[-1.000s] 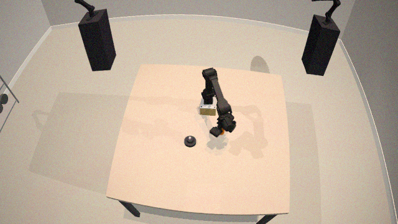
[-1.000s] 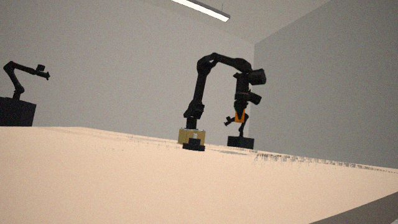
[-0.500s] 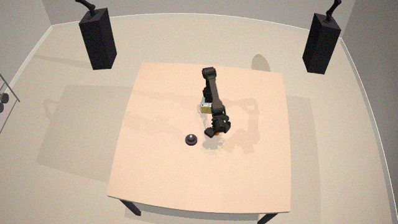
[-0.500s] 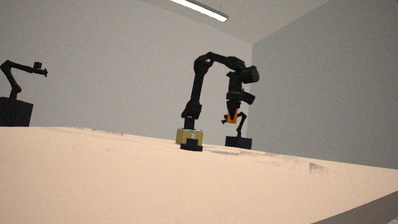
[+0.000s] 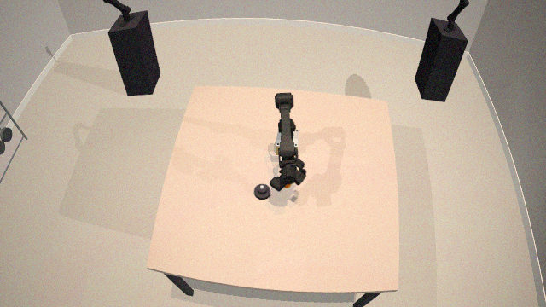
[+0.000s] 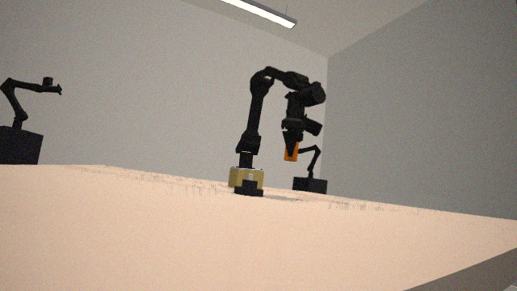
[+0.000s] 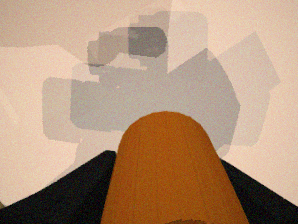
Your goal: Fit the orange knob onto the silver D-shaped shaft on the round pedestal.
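Observation:
The orange knob is held in the air between the fingers of my gripper, which is shut on it. The knob's underside and hole are not visible. The dark round pedestal stands on the table, left of the knob in the top and exterior views and well below it in the exterior view. The silver shaft stands upright on top of it. Its flat side is too small to make out. The pedestal does not show in the wrist view.
The wooden table carries my arm's base with a yellow and white block behind the pedestal. Shadows of the arm fall on the table under the knob. Two black stands with other arms are beyond the table.

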